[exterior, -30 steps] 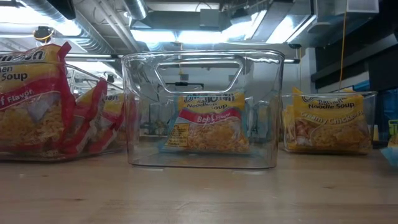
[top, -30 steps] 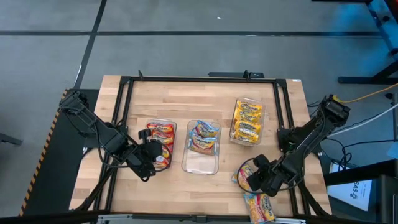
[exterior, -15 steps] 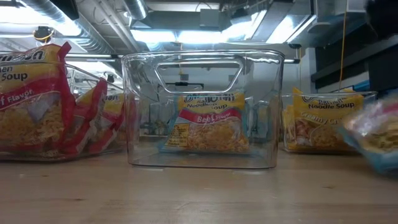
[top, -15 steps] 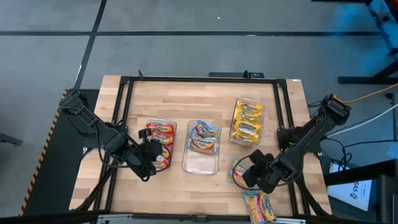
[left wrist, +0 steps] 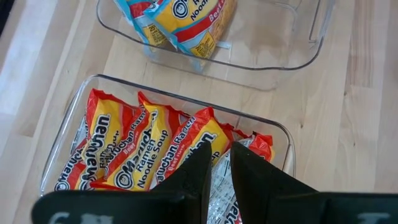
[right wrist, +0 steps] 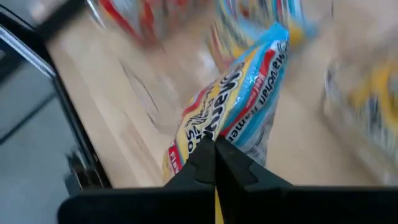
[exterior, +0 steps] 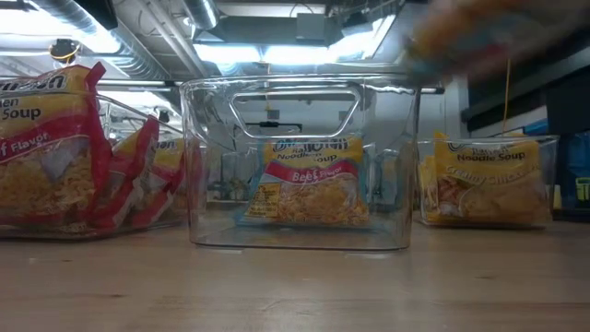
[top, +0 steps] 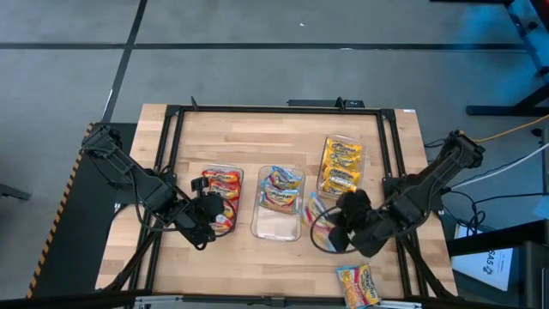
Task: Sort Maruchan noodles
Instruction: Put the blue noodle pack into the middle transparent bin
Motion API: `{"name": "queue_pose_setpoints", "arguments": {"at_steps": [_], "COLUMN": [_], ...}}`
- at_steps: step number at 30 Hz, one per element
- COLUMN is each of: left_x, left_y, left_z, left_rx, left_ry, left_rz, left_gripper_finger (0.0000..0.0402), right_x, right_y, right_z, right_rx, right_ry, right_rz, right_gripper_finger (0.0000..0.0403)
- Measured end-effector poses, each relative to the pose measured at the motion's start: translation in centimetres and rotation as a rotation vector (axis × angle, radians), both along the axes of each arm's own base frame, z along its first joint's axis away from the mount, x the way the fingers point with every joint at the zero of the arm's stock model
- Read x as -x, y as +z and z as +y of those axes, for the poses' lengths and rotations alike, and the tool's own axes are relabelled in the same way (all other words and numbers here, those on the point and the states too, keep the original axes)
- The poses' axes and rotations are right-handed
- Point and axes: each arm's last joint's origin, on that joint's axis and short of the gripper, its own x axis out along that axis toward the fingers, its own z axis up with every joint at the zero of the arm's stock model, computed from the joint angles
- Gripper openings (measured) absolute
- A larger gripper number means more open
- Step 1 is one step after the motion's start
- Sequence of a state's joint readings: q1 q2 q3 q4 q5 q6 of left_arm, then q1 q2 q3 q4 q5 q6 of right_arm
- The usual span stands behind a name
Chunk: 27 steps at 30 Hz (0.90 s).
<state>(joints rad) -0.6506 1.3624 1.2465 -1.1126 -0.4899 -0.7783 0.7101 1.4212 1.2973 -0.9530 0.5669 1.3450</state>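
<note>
My right gripper (top: 329, 230) is shut on a blue-edged Maruchan noodles packet (top: 315, 209), held in the air just right of the middle clear tray (top: 278, 225). That tray holds blue packets (top: 280, 189). The low view shows the held packet as a blur (exterior: 479, 28) high above the table. The left tray holds red packets (top: 220, 184) and the right tray yellow ones (top: 340, 167). One blue-edged packet (top: 358, 285) lies flat near the table's front edge. My left gripper (left wrist: 219, 163) hangs slightly open over the near end of the red tray. My right gripper pinches one end edge of the blue packet (right wrist: 216, 138) between its two fingers. The packet (right wrist: 239, 93) reaches out beyond the fingertips toward the middle tray. It is lifted clear of the table.
A black metal frame (top: 274, 109) runs around the work area. Bare wood lies in front of the trays (top: 257, 266) and behind them (top: 257, 137).
My right gripper has gone up and toward the table's left and far side, from the near right corner to beside the middle tray. The blue packet, which lay on the table, has come up with it and hangs clear.
</note>
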Motion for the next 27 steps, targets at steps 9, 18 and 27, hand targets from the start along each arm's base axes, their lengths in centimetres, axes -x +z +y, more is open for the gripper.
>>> {"name": "queue_pose_setpoints", "arguments": {"at_steps": [9, 18, 27], "left_x": [0.0, 0.0, 0.0], "left_y": [0.0, 0.0, 0.0], "left_z": [0.0, 0.0, 0.0], "left_rx": [-0.001, -0.004, -0.004], "left_ry": [-0.001, -0.002, -0.002], "left_rz": [0.001, 0.005, 0.006], "left_gripper_finger": [0.0053, 0.0053, 0.0053], "right_x": [-4.2, -9.5, -12.6], "right_y": [3.7, 0.9, -2.9], "right_z": [-3.8, -7.0, -7.5], "right_rx": [0.222, 0.283, 0.212], "right_ry": [0.068, 0.239, 0.404], "right_rz": [-0.156, -0.054, 0.046], "right_gripper_finger": [0.0, 0.0, 0.0]}}
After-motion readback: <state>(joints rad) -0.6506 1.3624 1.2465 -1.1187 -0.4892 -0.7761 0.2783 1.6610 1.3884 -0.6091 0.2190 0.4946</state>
